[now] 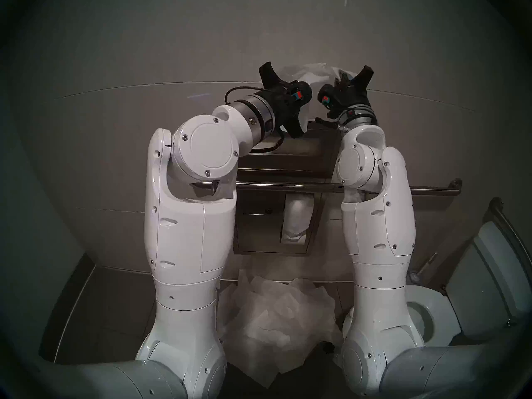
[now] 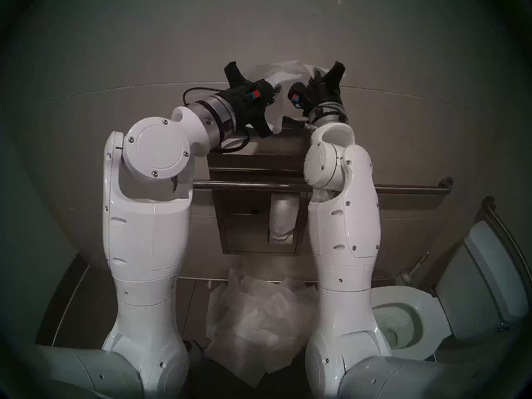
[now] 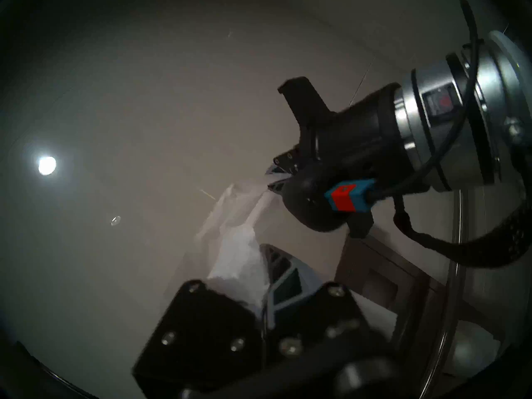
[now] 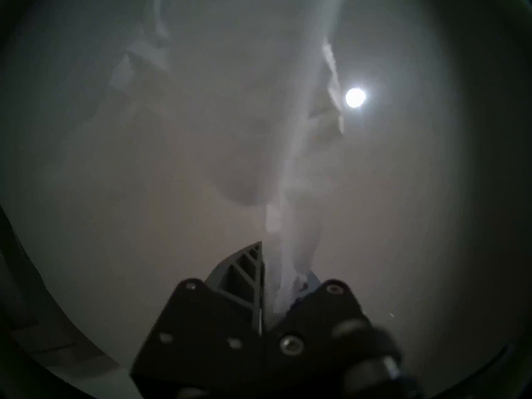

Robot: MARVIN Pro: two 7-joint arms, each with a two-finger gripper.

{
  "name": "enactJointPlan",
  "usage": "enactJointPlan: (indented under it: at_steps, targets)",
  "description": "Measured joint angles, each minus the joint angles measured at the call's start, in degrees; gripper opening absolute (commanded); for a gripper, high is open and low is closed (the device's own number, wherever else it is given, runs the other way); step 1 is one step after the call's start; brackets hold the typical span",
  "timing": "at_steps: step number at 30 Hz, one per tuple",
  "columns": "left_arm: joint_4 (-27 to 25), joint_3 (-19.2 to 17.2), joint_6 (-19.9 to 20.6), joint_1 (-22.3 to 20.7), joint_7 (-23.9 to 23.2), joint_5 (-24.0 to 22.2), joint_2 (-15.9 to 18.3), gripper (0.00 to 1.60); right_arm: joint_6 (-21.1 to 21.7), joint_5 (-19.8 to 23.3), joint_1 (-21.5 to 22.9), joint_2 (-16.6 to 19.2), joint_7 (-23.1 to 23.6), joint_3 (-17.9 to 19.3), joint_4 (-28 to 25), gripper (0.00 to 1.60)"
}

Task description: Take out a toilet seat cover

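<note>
A thin white crumpled toilet seat cover (image 1: 315, 71) is held up against the wall above the steel dispenser (image 1: 276, 156). My left gripper (image 1: 308, 91) is shut on the sheet's left part; in the left wrist view the paper (image 3: 239, 254) bunches between its fingers (image 3: 283, 277). My right gripper (image 1: 342, 77) is shut on the right part, and the left wrist view shows its tips (image 3: 275, 177) pinching a twisted strip. In the right wrist view the toilet seat cover (image 4: 290, 188) rises from the right gripper (image 4: 276, 263). The sheet's lower edge hangs near the dispenser top.
A steel grab bar (image 1: 288, 185) crosses in front of the dispenser. A toilet paper roll (image 1: 299, 217) sits in its lower opening. A pile of loose white sheets (image 1: 276, 317) lies on the floor between my arms. The toilet (image 2: 417, 317) stands at the lower right.
</note>
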Motion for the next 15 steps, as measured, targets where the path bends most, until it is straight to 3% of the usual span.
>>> enactJointPlan:
  at_steps: [7,15]
  targets:
    - [-1.1,1.2,2.0,-0.1,-0.4,0.7,-0.1,0.0,0.7,-1.2,-0.7,0.2,-0.1,-0.7,-2.2,0.0]
    - [-5.2,4.1,9.1,2.8,-3.7,-2.8,2.6,0.0,3.1,-0.7,-5.9,0.0,1.4,-1.3,-5.3,0.0]
